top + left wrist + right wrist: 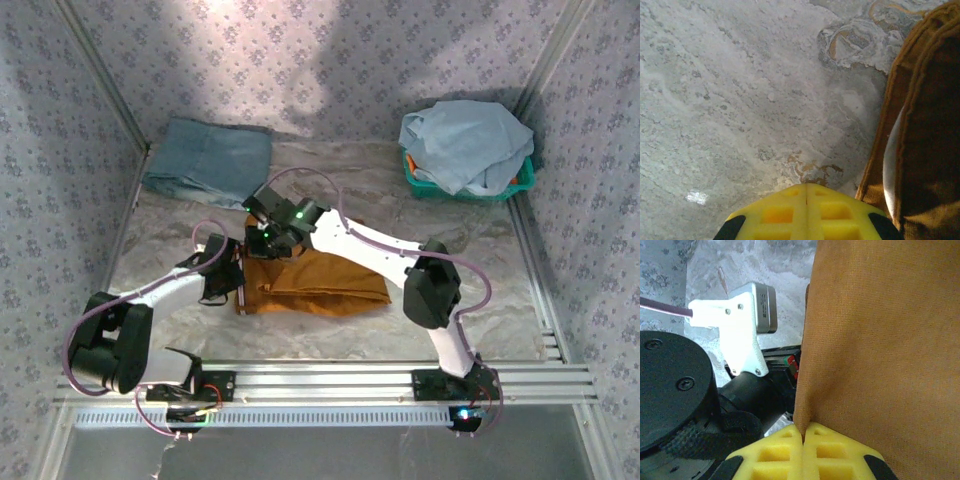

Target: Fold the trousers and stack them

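Note:
The rust-orange trousers [315,285] lie folded in the middle of the table. My right gripper [270,240] hangs over their far left corner and is shut on an edge of the orange cloth [880,340], which rises taut from the closed yellow fingertips [830,440]. My left gripper [228,278] sits at the trousers' left edge. Its yellow fingers [780,210] are pressed together with nothing between them, just above the bare table, and the trousers' hem [925,140] hangs to their right.
A folded teal-blue denim garment [208,160] lies at the back left. A green basket [520,182] at the back right holds a pale light-blue garment [467,140]. The left arm's white wrist housing [742,325] sits close beside the right gripper. Patterned walls enclose the table.

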Robot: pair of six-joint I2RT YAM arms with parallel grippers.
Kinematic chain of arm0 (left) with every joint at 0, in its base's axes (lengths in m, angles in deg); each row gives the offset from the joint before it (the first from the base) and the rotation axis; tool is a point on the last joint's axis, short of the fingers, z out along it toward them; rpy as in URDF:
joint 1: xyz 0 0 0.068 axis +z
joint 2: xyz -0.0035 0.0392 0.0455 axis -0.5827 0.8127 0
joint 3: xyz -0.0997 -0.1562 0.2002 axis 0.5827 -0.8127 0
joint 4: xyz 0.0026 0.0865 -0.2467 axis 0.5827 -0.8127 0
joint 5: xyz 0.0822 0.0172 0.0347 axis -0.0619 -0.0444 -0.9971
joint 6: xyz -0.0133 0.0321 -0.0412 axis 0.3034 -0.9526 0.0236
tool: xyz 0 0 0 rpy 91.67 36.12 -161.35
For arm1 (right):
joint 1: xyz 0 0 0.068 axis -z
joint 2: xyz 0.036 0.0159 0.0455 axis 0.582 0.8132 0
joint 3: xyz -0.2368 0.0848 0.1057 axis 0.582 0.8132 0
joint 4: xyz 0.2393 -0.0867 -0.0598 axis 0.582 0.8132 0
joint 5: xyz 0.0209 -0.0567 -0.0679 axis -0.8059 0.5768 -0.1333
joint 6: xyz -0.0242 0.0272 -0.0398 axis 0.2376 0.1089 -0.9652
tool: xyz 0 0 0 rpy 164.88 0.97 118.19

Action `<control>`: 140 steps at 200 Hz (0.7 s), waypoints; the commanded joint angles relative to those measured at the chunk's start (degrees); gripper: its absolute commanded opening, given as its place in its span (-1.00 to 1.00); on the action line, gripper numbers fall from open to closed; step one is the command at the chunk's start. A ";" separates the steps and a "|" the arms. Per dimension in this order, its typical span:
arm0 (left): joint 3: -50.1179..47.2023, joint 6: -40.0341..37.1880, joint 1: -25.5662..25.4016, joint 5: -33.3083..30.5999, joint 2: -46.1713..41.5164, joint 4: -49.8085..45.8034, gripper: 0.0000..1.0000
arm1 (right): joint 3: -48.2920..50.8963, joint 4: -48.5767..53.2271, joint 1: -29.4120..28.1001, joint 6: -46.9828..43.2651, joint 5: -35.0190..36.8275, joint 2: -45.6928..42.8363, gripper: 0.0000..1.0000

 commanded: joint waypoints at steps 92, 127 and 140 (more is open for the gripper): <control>-8.76 9.21 5.57 1.12 -13.43 -2.04 -0.37 | 2.87 -5.00 1.91 2.07 -7.53 -6.12 -0.02; -4.21 10.62 7.75 -5.13 -26.50 -15.45 -0.23 | 14.19 -4.36 7.04 -0.10 -3.27 -18.32 -0.05; -1.57 8.53 8.42 -5.21 -31.29 -17.78 -0.20 | 19.90 -4.35 9.67 -0.94 -2.00 -23.44 -0.12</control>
